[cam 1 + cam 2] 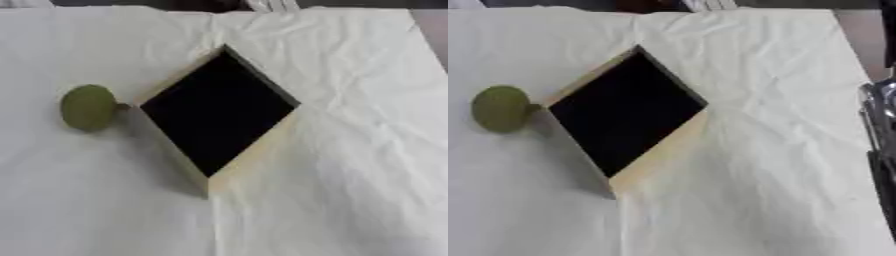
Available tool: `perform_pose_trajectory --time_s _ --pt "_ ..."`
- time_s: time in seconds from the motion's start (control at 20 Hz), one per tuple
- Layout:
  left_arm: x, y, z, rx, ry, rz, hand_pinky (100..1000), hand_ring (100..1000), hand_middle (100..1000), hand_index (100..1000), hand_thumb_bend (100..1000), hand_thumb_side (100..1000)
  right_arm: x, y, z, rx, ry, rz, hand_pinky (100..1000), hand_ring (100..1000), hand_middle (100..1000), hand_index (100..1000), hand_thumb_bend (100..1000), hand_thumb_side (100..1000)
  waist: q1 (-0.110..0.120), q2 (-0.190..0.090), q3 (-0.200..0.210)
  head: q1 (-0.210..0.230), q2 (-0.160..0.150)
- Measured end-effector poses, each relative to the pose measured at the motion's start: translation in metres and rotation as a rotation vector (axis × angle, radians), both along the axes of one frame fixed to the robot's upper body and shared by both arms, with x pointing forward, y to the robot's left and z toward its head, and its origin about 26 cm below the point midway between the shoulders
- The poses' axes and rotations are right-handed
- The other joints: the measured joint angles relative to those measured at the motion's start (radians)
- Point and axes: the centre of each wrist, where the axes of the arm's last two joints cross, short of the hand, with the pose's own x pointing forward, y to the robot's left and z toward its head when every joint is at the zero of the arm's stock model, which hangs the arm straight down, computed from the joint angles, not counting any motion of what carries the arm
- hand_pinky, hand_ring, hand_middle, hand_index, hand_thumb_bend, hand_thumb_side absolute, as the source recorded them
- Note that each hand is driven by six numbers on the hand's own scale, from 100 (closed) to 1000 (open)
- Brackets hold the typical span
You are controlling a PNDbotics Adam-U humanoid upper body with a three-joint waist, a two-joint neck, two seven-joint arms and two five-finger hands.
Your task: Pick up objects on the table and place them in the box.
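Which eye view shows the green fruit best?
The left eye view: the green fruit sits well inside the frame, left of the box. The right eye view shows it whole too, but near the left edge.

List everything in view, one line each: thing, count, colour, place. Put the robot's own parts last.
round object: one, olive green, on the cloth just left of the box, close to its left corner.
box: one, pale tan walls with a dark inside, middle of the table, turned corner-on like a diamond.
cloth: one, white and creased, covering the table.
robot arm: part of one, black and silver, at the right edge of the right eye view only; no hand shows.
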Motion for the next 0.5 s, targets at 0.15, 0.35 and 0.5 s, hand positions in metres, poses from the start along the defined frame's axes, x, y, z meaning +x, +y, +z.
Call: perform_pose_trajectory --time_s 0.15,0.35,0.5 --pt "0.0 -0.003 -0.003 0.045 0.067 -0.029 778 737 735 897 370 782 0.0 0.0 0.0 -0.001 0.001 0.001 821 732 727 862 336 686 0.001 0.0 -0.002 0.001 0.0" --pt "0.002 -0.008 -0.002 0.079 0.131 -0.086 774 734 732 895 379 778 0.0 0.0 0.0 -0.002 0.002 0.002 821 732 727 862 336 686 0.002 0.0 -0.005 0.004 0.0" --pt "0.004 -0.012 -0.002 0.099 0.173 -0.126 773 734 734 905 387 779 0.0 0.001 0.0 -0.003 0.003 0.002 821 732 727 862 336 686 0.002 0.0 -0.005 0.006 0.0"
